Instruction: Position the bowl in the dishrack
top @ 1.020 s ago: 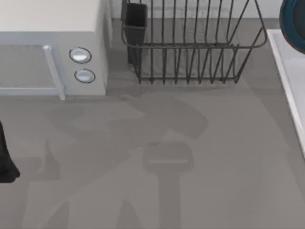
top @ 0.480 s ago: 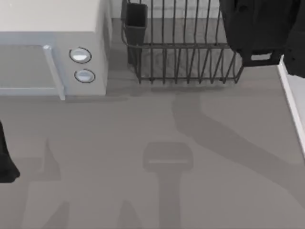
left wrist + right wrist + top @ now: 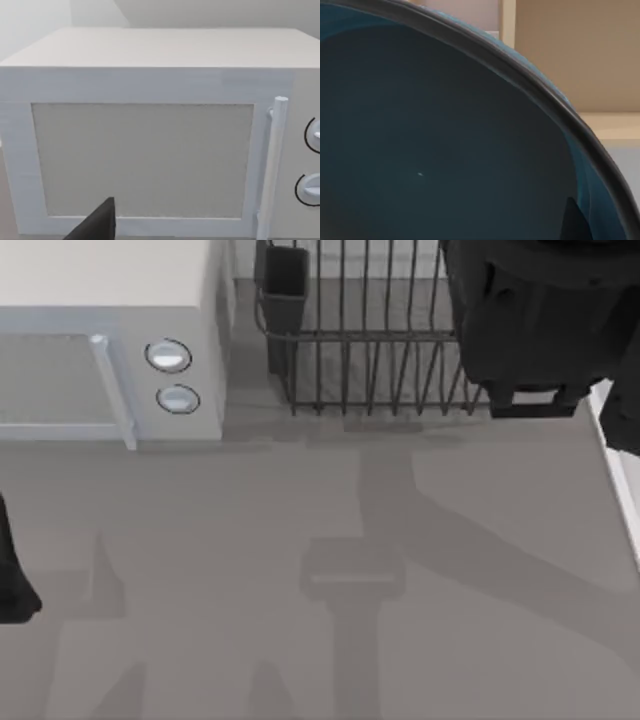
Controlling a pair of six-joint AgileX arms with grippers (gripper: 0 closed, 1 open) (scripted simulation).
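A pale grey microwave (image 3: 110, 340) with two round knobs (image 3: 168, 356) and a bar handle (image 3: 112, 390) sits far left on the grey table (image 3: 300, 590).

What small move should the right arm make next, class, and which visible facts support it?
Probably ease lower over the dishrack: the right arm hangs above the rack's right end, and its wrist view shows the dark blue bowl close up.

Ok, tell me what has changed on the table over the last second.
The right arm has swung in from the table's right edge and now hangs over the right part of the dishrack, a little further left than half a second ago. The right wrist view looks into the dark blue bowl. The microwave, the dishrack and the left arm at the left edge have not moved.
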